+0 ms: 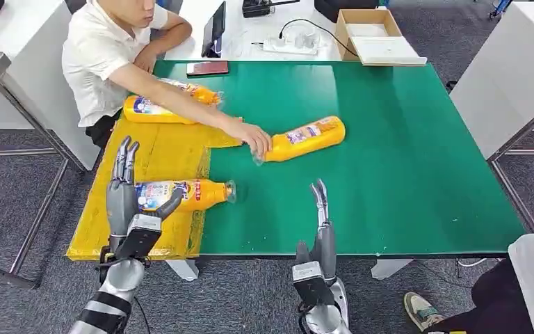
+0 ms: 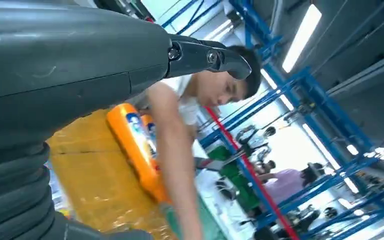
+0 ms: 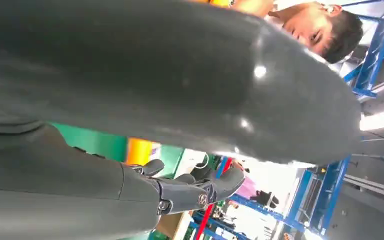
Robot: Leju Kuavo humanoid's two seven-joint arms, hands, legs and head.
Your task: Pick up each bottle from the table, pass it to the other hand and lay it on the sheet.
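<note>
Right hand (image 1: pixel 322 229) at lower centre of head view, raised over near table edge, fingers straight and close together, holding nothing. Left hand (image 1: pixel 126 198) at lower left, fingers extended upward and apart, thumb out toward near bottle (image 1: pixel 184 194); whether thumb touches it, cannot tell. Not gripping it.

Near bottle lying on its side on yellow sheet (image 1: pixel 160 156), cap end poking over sheet's right edge onto green table (image 1: pixel 389 153). Two far bottles also down on sheet, upper left. Mid bottle (image 1: pixel 304 138) on bare green, centre of frame, cap end under person's hand (image 1: pixel 249 136).

Judgement: three bottles delivered, mid bottle next; pick not begun.

To do well:
- Hold both hands back until person's hand clears.
- Take mid bottle with right hand, nearer to it; wrap across body at label, not at tapered cap end.
- Lift level; smooth round plastic, likely to roll or slip.
- Pass at mid-table; left hand gripping free end before right lets go.
- Lay in bare sheet strip between far and near bottles, long axis along theirs.

Risk: nudging near bottle off sheet edge.
</note>
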